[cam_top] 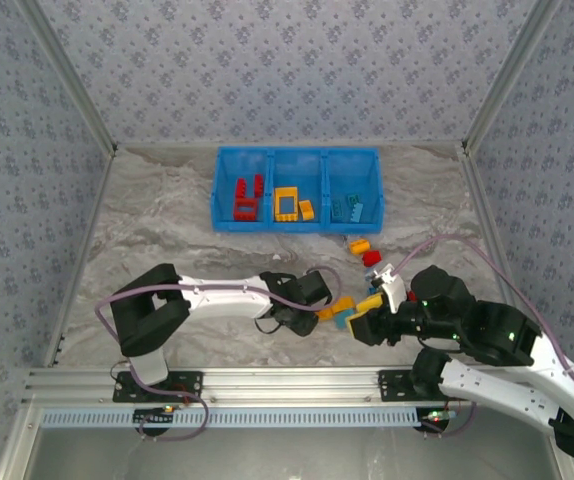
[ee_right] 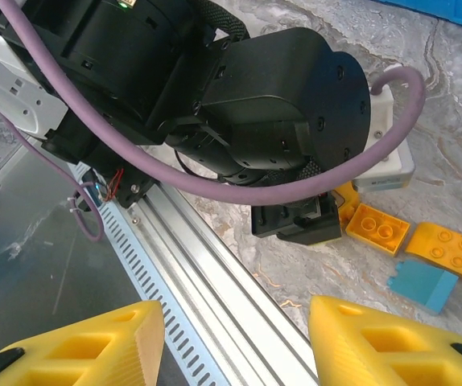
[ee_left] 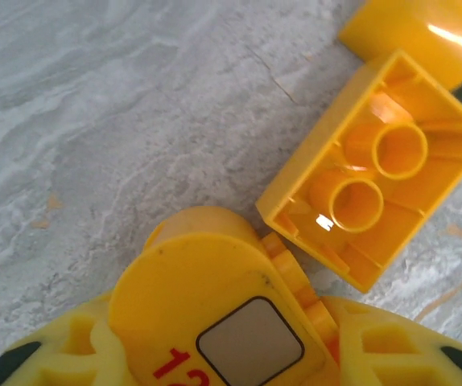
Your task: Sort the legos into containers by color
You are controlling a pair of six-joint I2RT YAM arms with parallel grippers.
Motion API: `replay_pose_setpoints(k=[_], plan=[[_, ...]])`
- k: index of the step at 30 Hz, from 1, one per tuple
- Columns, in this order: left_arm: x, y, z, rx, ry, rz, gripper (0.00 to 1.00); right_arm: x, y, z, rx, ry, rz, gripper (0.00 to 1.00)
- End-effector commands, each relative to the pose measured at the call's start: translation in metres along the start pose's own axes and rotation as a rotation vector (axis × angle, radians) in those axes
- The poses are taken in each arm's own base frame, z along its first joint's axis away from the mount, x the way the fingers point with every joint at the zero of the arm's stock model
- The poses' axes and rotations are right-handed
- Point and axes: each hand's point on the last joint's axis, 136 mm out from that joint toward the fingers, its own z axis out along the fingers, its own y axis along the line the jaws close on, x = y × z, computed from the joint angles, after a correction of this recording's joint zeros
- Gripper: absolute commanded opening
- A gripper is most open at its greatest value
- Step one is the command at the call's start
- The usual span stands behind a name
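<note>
Left jaws closed on rounded yellow brick [ee_left: 191,281]; upturned yellow brick [ee_left: 372,173] just ahead. Right jaws wide apart, empty.

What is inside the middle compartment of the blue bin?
The middle compartment holds a yellow-orange square frame with a smaller yellow-orange brick beside it. Blue floor shows through the frame's opening; whatever lies under the two pieces is covered.

**Red digits on a yellow piece**

In the left wrist view, a rounded yellow piece [ee_left: 203,281] sits between the fingers of the left gripper [ee_left: 231,366]. Red digits are printed on it: a "1", then a second digit cut off by the bottom edge and unreadable. A plain grey square sticker [ee_left: 249,351] sits just beside them.
</note>
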Motion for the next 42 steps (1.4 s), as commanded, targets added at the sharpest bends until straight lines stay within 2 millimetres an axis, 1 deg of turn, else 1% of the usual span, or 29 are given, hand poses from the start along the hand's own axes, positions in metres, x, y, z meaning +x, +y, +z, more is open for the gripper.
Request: replay_pose_setpoints(k=[1, 4, 7, 9, 10, 11, 13, 14, 16, 18, 20, 21, 22, 24, 27, 30, 35, 42], plan=[[-0.015, 0.01, -0.021, -0.045, -0.07, -0.025, 0.32, 0.0, 0.0, 0.0, 0.004, -0.004, 0.002, 0.52], [-0.034, 0.024, -0.054, -0.047, -0.132, -0.077, 0.32, -0.005, 0.002, 0.001, -0.001, -0.009, -0.013, 0.52], [-0.066, 0.047, -0.089, -0.036, -0.195, -0.13, 0.32, -0.011, -0.002, 0.01, 0.026, -0.007, -0.031, 0.51], [-0.094, 0.062, -0.108, -0.011, -0.249, -0.164, 0.32, -0.021, -0.004, 0.018, 0.054, -0.022, -0.056, 0.49], [-0.105, 0.07, -0.112, -0.004, -0.264, -0.18, 0.32, -0.027, -0.006, 0.021, 0.072, -0.031, -0.065, 0.49], [-0.12, 0.078, -0.118, 0.003, -0.285, -0.197, 0.32, -0.036, -0.008, 0.024, 0.095, -0.048, -0.08, 0.49], [-0.148, 0.094, -0.123, 0.008, -0.313, -0.218, 0.33, -0.052, -0.011, 0.028, 0.138, -0.084, -0.108, 0.49], [-0.163, 0.101, -0.123, 0.007, -0.323, -0.229, 0.33, -0.06, -0.015, 0.031, 0.171, -0.096, -0.12, 0.5], [-0.189, 0.118, -0.12, -0.002, -0.338, -0.274, 0.33, -0.074, -0.019, 0.036, 0.22, -0.118, -0.136, 0.49], [-0.215, 0.142, -0.111, -0.018, -0.351, -0.352, 0.32, -0.086, -0.023, 0.04, 0.261, -0.143, -0.14, 0.49], [-0.238, 0.161, -0.103, -0.023, -0.365, -0.403, 0.32, -0.094, -0.027, 0.042, 0.292, -0.167, -0.139, 0.49], [-0.247, 0.17, -0.095, -0.03, -0.355, -0.42, 0.32, -0.098, -0.029, 0.042, 0.304, -0.183, -0.14, 0.5], [-0.257, 0.176, -0.092, -0.026, -0.356, -0.43, 0.32, -0.099, -0.031, 0.042, 0.321, -0.191, -0.14, 0.5], [-0.275, 0.184, -0.077, -0.008, -0.343, -0.451, 0.31, -0.105, -0.039, 0.04, 0.378, -0.22, -0.136, 0.51], [-0.294, 0.191, -0.059, 0.006, -0.337, -0.467, 0.31, -0.114, -0.048, 0.039, 0.437, -0.276, -0.141, 0.52], [-0.299, 0.199, -0.04, 0.003, -0.314, -0.493, 0.31, -0.119, -0.053, 0.042, 0.472, -0.296, -0.145, 0.53], [-0.3, 0.205, -0.012, 0.027, -0.298, -0.534, 0.32, -0.124, -0.052, 0.048, 0.475, -0.294, -0.146, 0.52], [-0.3, 0.204, 0.007, 0.061, -0.283, -0.564, 0.36, -0.118, -0.054, 0.053, 0.473, -0.273, -0.131, 0.53]])
